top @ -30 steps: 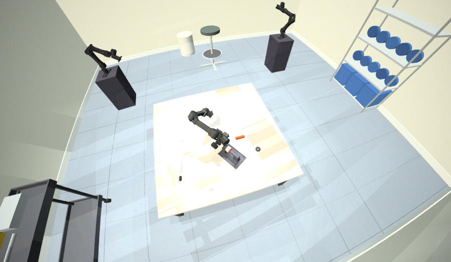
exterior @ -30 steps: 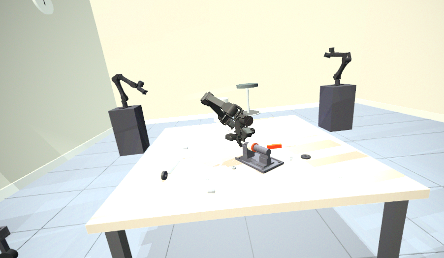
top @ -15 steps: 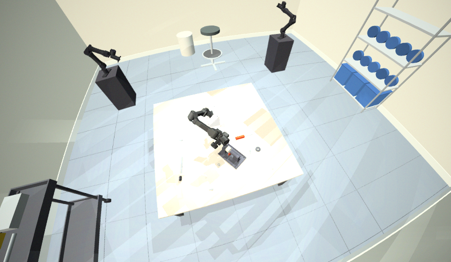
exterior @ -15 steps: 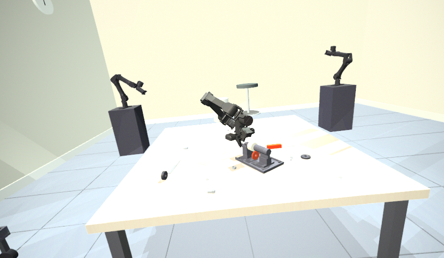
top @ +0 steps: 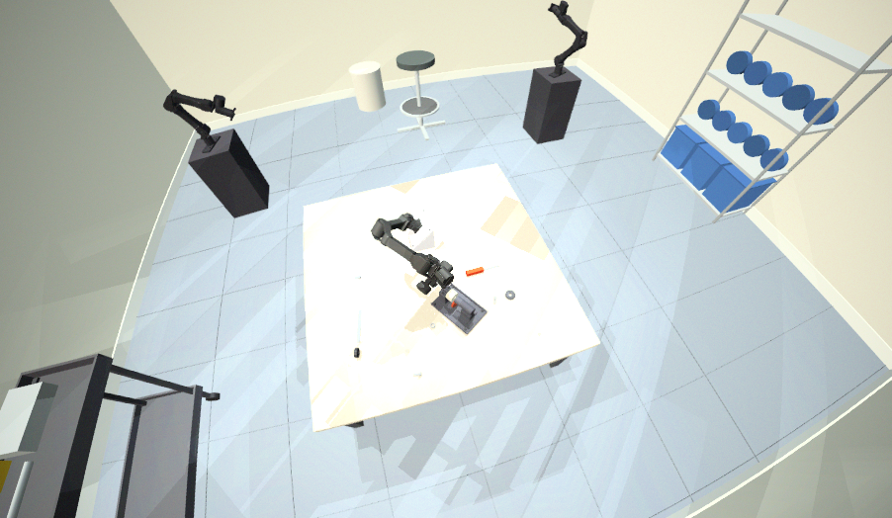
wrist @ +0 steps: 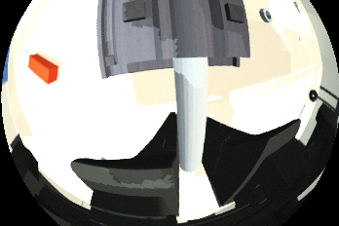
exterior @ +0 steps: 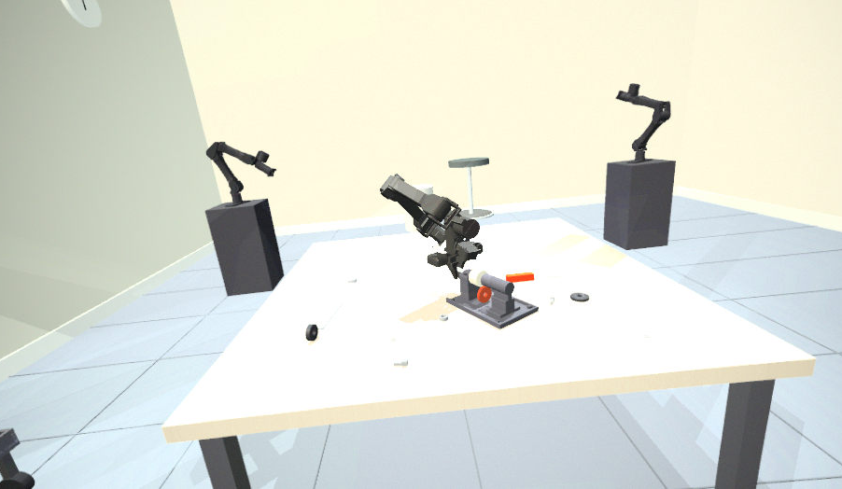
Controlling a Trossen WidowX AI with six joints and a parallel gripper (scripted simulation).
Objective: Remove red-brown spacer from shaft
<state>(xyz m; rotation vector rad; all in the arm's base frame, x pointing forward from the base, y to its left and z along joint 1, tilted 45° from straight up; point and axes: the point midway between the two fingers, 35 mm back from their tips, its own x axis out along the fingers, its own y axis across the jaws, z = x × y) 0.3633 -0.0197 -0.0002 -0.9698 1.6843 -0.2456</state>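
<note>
The fixture's dark base plate [exterior: 521, 313] [top: 470, 323] lies mid-table and carries a small support [exterior: 465, 283] and the big housing block [exterior: 510, 294] [wrist: 177, 7]. The pale shaft [wrist: 192, 117] runs from my fingers into the housing. A grey sleeve [exterior: 496, 280] and a cream spacer [exterior: 479, 273] sit on it. The red-brown spacer [exterior: 482, 295] [top: 450, 297] shows as a disc lower than the shaft line, down between the two supports. It is hidden in the wrist view. My gripper [exterior: 458, 269] [top: 438, 287] [wrist: 181, 116] is shut on the shaft's outer end.
An orange block [exterior: 519, 276] [top: 475, 271] [wrist: 44, 69] lies on the table behind the fixture. A dark washer [exterior: 579, 297] [top: 509, 293] lies to its right, and a black wheel [exterior: 312, 331] [top: 356, 352] lies to the front left. Small white bits are scattered about. Two other arms stand on pedestals off the table.
</note>
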